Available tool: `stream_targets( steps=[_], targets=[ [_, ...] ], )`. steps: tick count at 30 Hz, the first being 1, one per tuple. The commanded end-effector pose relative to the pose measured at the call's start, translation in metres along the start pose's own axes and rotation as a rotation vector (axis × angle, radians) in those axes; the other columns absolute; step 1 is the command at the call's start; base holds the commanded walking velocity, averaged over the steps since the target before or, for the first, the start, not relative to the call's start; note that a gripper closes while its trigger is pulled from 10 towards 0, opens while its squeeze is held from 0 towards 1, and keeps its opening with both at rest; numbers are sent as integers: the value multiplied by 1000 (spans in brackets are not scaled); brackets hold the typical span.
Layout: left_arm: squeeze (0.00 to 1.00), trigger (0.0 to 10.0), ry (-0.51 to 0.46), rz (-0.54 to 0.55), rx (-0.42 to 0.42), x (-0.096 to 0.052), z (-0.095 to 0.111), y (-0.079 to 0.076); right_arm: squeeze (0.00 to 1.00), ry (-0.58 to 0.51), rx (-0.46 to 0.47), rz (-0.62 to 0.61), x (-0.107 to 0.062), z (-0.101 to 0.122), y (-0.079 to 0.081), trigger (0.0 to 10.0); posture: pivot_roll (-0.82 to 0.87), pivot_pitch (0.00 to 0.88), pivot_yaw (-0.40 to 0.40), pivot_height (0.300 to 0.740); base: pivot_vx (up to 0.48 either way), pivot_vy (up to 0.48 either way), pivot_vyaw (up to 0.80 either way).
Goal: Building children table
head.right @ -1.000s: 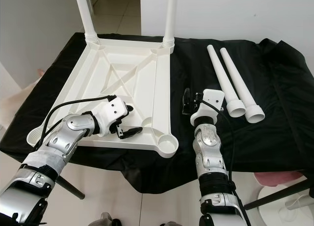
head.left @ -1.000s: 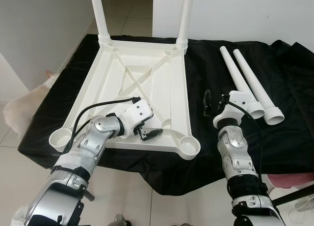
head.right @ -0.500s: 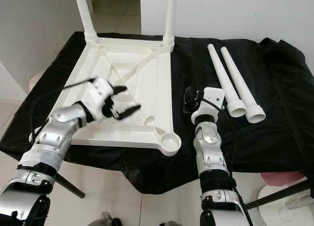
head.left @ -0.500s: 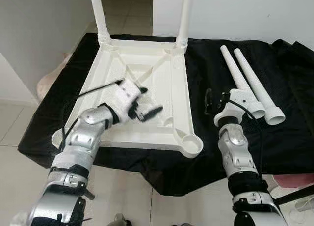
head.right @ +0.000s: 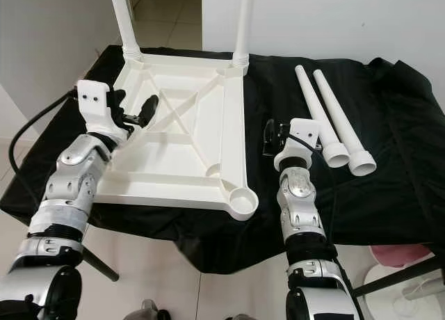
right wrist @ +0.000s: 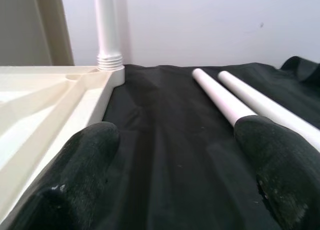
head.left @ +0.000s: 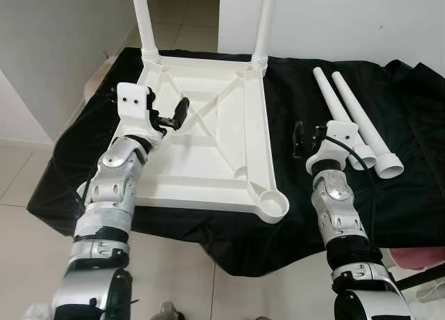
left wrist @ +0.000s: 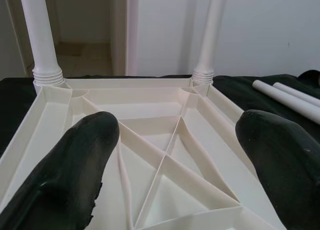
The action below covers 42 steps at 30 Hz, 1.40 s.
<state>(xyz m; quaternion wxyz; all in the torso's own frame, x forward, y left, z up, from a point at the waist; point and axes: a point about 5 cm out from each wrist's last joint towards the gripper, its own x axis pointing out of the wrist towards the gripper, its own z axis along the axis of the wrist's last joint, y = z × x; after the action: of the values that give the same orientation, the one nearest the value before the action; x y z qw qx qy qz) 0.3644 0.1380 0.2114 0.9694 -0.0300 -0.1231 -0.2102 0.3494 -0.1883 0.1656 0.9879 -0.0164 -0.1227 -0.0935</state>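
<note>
The white table top (head.left: 208, 146) lies upside down on the black cloth. Two white legs (head.left: 265, 21) stand screwed into its far corners. Its near right socket (head.left: 272, 206) holds nothing. Two loose legs (head.left: 348, 115) lie side by side on the cloth to the right. My left gripper (head.left: 169, 113) hovers over the left part of the table's ribbed underside, open, and its fingers (left wrist: 85, 160) hold nothing. My right gripper (head.left: 306, 136) is low over the cloth between the table top and the loose legs, open, with its fingers (right wrist: 85, 165) apart.
The black cloth (head.left: 313, 222) covers a low surface and hangs over its near edge. White walls stand behind, and tiled floor (head.left: 28, 229) lies to the left and front. A doorway (head.left: 188, 14) opens beyond the far legs.
My left gripper has risen from the table top's near edge and swung to its far left part, now pointing at the far legs. The right arm has hardly moved.
</note>
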Motion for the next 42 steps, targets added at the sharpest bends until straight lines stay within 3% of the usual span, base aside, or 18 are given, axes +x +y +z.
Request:
stream_targets(
  steps=[1, 6, 8, 9, 18, 28, 32, 34, 35, 38, 42],
  targets=[
    [0, 10000, 2, 45, 4, 2, -1, -9, 0, 15, -24, -80, 3, -2, -17, 10000, 3, 12, -34, 740, 0, 0, 0],
    [0, 10000, -7, 38, -26, 3, -1, -15, 0, 27, -38, -126, 3, -4, -29, 10000, -1, 16, -35, 740, 0, 0, 0],
    [0, 10000, -7, -24, 47, 5, 1, -29, 0, 18, -66, -162, 5, -3, -44, 10000, -1, 26, -35, 740, 0, 0, 0],
    [0, 10000, 2, -46, 38, 7, 1, -34, 0, 23, -72, -174, 6, -4, -48, 10000, -1, 34, -34, 740, 0, 0, 0],
    [0, 10000, -33, -71, 105, 11, 8, -42, 0, 8, -89, -199, 9, 0, -55, 10000, -6, 54, -34, 740, 0, 0, 0],
    [0, 10000, -126, 85, -9, 9, 19, -24, 0, -141, -43, -50, 8, 22, -28, 10000, -12, 45, -39, 740, 0, 0, 0],
    [0, 10000, -134, 136, -72, -7, 10, -9, 0, -174, -1, 14, -4, 23, -11, 10000, -11, 25, -36, 740, 0, 0, 0],
    [0, 10000, -134, 136, -72, -7, 10, -9, 0, -174, -1, 14, -4, 23, -11, 10000, -11, 25, -36, 740, 0, 0, 0],
    [0, 10000, -133, 173, -25, -20, 3, -2, 0, -169, 23, 57, -16, 15, -1, 10000, -13, 20, -27, 740, 0, 0, 0],
    [0, 10000, -112, 193, 45, -30, -2, 2, 0, -171, 31, 81, -28, 9, 7, 10000, -11, 21, -24, 740, 0, 0, 0],
    [0, 10000, -103, 197, 69, -36, -6, 4, 0, -174, 53, 96, -34, 8, 11, 10000, -11, 23, -22, 740, 0, 0, 0]
  ],
)
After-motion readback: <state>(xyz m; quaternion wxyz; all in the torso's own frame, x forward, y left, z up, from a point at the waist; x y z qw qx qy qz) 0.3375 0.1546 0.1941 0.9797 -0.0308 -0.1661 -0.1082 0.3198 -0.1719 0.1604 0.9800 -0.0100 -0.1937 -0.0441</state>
